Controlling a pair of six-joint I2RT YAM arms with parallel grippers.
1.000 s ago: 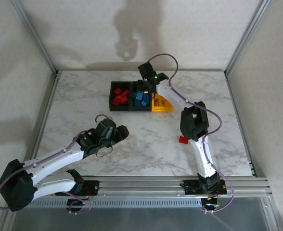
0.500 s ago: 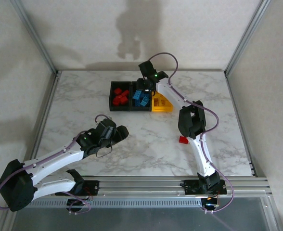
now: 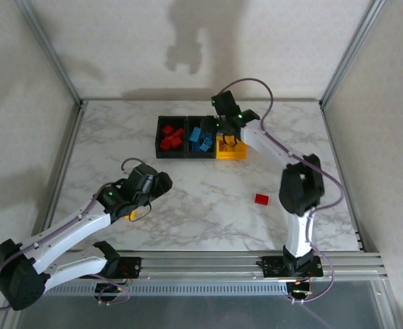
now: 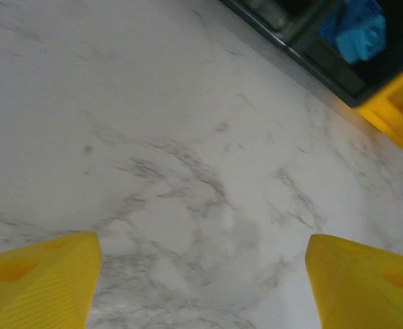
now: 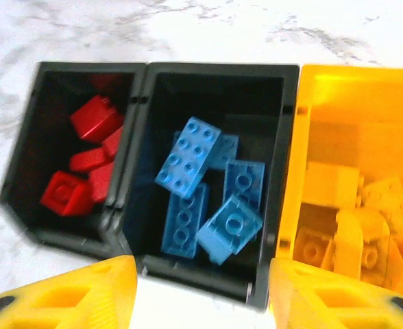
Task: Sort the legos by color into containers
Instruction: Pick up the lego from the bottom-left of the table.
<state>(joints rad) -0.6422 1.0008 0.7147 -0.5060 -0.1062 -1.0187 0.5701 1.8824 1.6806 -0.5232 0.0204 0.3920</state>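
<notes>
Sorting nearly done: the right gripper [image 5: 200, 282] hangs above the row of containers, its yellow jaws parted with nothing between them. Below it the left black bin [image 5: 23, 161] holds the red bricks [image 5: 92, 118], the middle black bin [image 5: 215, 68] holds the blue bricks [image 5: 188, 159], and the yellow bin [image 5: 303, 137] holds the yellow bricks [image 5: 338, 186]. In the right wrist view each colour sits in its own compartment, none mixed.

One red lego [image 3: 261, 199] lies loose on the marble table [image 3: 112, 137], well apart from the bins and just beside the bend of the right arm. A stray yellow brick also shows on the tabletop in the overhead view, partly hidden by the left arm.

The left gripper [image 4: 201, 257] is likewise spread and empty, hovering low over bare marble at the near left, with a corner of the bins at the top right of its wrist view.

The work appears to be between picks, with two bricks to place. The next move calls for one arm to reach the red lego, come down over it with jaws wide enough to straddle it, close on it, and carry it to the left black bin at the far end of the row. The right arm is closer, though it would have to fold back toward its own elbow. The left arm has an open run across the table. Whichever goes, the brick is small and flat on a smooth surface, so the jaws need to be centred before closing or it may skid aside.
</notes>
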